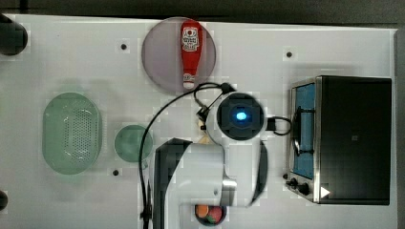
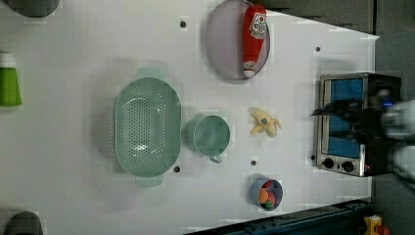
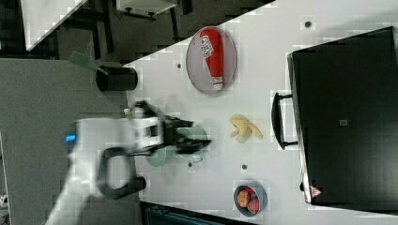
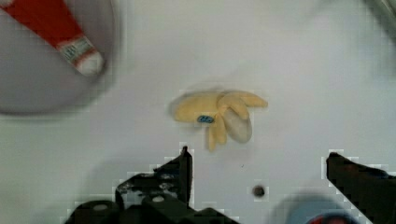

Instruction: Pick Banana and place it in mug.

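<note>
The banana (image 4: 205, 108) is a pale yellow piece with peel flaps and a small blue sticker. It lies flat on the white table (image 2: 73, 196), and in the left view the banana (image 2: 264, 123) is right of the mug (image 2: 211, 136). The mug is a small pale-green cup, standing upright with nothing in it. My gripper (image 4: 259, 161) hangs above the table, open, its black fingers (image 4: 183, 170) wide apart and holding nothing. The banana sits well below the fingertips. In the top view the arm's wrist (image 1: 240, 116) covers most of the banana. The right view shows the gripper (image 3: 199, 132) in front of the mug.
A grey plate (image 2: 222, 49) carries a red ketchup bottle (image 2: 254, 39). A pale-green perforated basket (image 2: 147, 126) stands beside the mug. A small bowl of coloured fruits (image 2: 266, 193) and a toaster oven (image 2: 350, 125) are near the banana. A green bottle (image 2: 10, 83) stands at the left view's left.
</note>
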Controlling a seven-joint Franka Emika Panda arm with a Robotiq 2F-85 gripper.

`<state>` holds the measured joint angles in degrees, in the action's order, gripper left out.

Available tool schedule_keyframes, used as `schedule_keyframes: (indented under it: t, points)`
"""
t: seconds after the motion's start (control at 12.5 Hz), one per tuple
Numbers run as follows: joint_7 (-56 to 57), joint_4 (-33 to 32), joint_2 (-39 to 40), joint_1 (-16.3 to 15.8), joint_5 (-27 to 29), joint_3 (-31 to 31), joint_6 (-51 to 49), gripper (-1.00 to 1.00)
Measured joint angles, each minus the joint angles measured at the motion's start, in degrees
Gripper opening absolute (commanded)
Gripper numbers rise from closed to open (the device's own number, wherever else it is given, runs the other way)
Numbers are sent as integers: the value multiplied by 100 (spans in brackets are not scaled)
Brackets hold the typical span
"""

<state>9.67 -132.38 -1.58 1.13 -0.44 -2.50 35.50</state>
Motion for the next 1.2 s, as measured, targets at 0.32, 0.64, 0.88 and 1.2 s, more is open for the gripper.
schedule_keyframes:
  t: [0.32, 0.64, 0.88, 1.2]
  points:
    - [1541, -481, 1321, 24, -32, 98, 1214, 100]
    - [2706, -347, 2122, -29, 39, 73, 2132, 100]
    - [3017, -436, 2438, -12, -11, 33, 2342, 100]
    - [3084, -492, 2509, -43, -135, 60, 2711, 43]
